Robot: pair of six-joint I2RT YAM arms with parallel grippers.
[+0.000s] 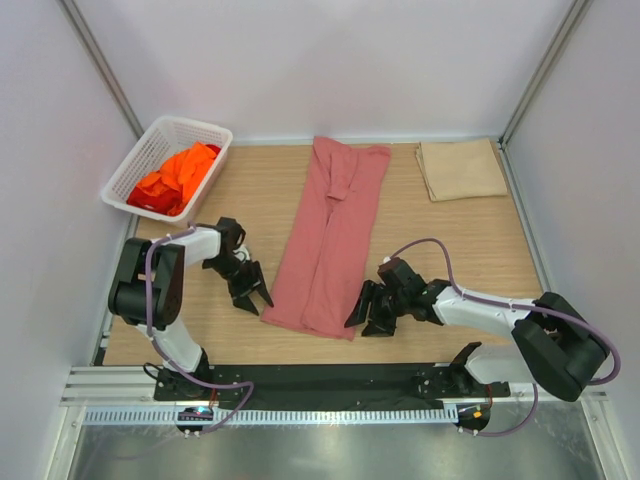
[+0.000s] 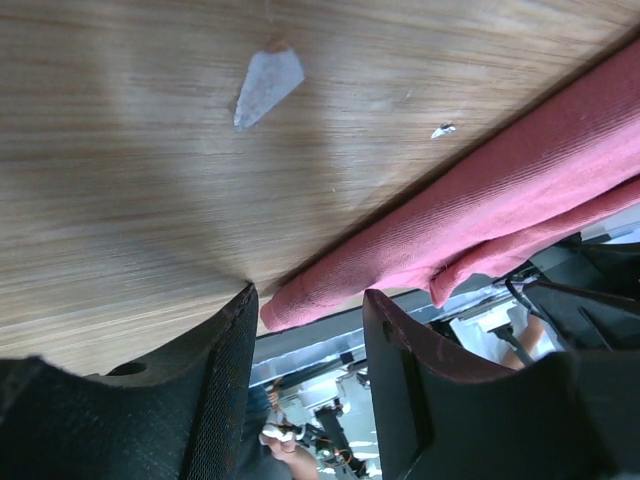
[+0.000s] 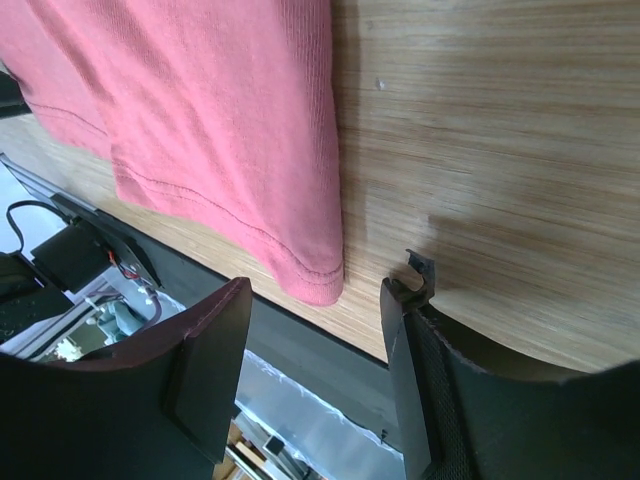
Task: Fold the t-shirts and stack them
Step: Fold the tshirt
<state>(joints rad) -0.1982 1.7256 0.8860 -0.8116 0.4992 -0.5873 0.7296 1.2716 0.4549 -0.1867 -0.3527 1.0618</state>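
**Top external view.** The salmon-pink t-shirt [image 1: 330, 240] lies on the wooden table [image 1: 250, 190] as a long narrow strip, already folded lengthwise. Its long axis runs from the far edge toward the arm bases, and the near end leans slightly to the left. The near hem lies between the two claws. The left gripper [image 1: 255, 297] sits just beside the hem's left corner, and the right gripper [image 1: 362, 312] sits just beside its right corner. Each arm is therefore nearer to its own corner, and the fabric lies inboard of each claw. An orange t-shirt [image 1: 185, 168] and a red t-shirt [image 1: 150, 200] are bunched in the white lattice basket [image 1: 195, 125] at far left. A folded tan cloth [image 1: 460, 168] lies at far right, well apart from the strip.

**Left wrist view.** The jaws are spread with nothing between them. The rounded hem corner [image 2: 290, 305] lies flat on the wood directly ahead of the gap, in line with it and just beyond the fingertips.

**Right wrist view.** The jaws are spread and pinch nothing. The opposite hem corner [image 3: 320, 280] lies at the mouth of the gap, flat on the table.

**Assessment.** The coming move probably requires both claws to close on the near hem corners and carry them along the long axis toward the far end. Each claw would need a short advance inward first.
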